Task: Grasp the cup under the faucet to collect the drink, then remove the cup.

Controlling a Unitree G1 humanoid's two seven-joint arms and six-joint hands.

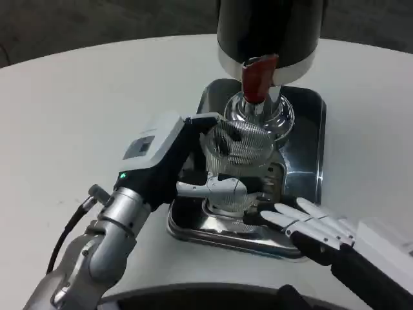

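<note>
A clear ribbed cup (237, 161) is held above the steel drip tray (303, 129), just below the red faucet lever (257, 79) of the black dispenser (268, 29). My left hand (203, 174) wraps around the cup from the left, with white fingers (222, 187) curled across its lower front. My right hand (310, 223) lies at the tray's front right corner, fingers stretched out flat and apart toward the cup's base, holding nothing. The cup's contents cannot be made out.
The white round table (77, 97) spreads wide to the left and behind. The dispenser body looms over the tray's back. A black cable (68, 229) runs along my left forearm. The table's near edge curves just below my arms.
</note>
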